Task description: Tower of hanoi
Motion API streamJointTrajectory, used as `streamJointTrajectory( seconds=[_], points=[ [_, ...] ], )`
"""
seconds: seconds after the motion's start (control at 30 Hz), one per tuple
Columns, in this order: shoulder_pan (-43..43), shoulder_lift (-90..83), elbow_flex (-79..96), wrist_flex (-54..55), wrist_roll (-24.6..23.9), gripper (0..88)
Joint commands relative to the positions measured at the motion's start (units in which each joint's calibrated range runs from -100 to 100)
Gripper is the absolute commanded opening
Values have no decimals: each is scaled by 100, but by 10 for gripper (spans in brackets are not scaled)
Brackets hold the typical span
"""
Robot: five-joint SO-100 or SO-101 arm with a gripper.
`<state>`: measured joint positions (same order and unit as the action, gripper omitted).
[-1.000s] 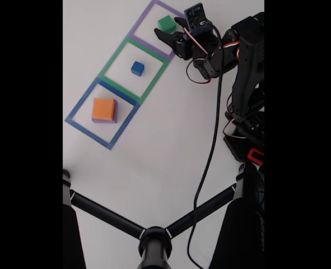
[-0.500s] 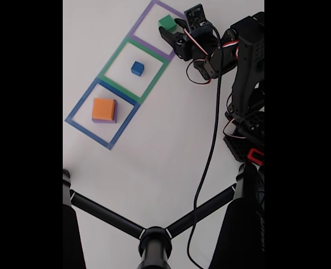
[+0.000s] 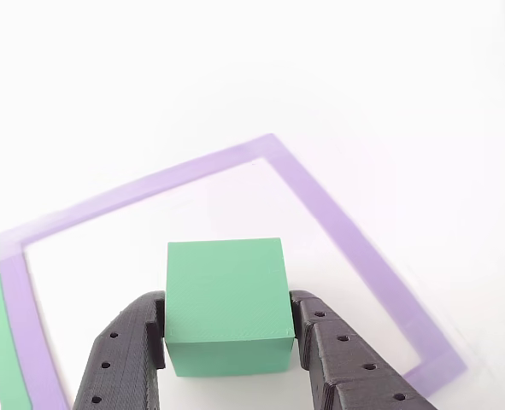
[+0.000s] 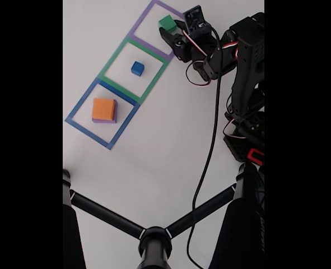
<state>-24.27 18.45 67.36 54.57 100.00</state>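
Green block point(image 3: 226, 305) sits between the jaws, both black fingers point(image 3: 124, 359) touching its sides, inside the purple outline point(image 3: 337, 231). In the fixed view, blue block point(image 4: 137, 68) and orange block point(image 4: 103, 109) atop purple block point(image 4: 113, 119) lie beyond the jaws on the worktop point(image 4: 154, 162).

Your arm point(image 4: 245, 67) is black with red and white wires and one long black cable point(image 4: 207, 162). Your tool point(image 3: 226, 342) has two dark fingers point(image 3: 342, 359) dotted with small holes.
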Motion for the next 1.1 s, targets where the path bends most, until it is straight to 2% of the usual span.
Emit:
streamJointTrajectory(
  seconds=[0.0,0.17,0.3,0.5,0.67,0.83,1.07],
  points=[
    [165,-1138,109,-866,0,67],
    [328,-2915,164,-2713,0,66],
    [424,-4271,-409,-4883,0,67],
    [682,-5579,-2127,-8445,0,63],
    [1258,-5991,-3927,-11012,0,59],
    [2015,-6136,-5218,-12470,0,57],
    [2744,-6346,-5582,-13036,0,58]
  ],
)
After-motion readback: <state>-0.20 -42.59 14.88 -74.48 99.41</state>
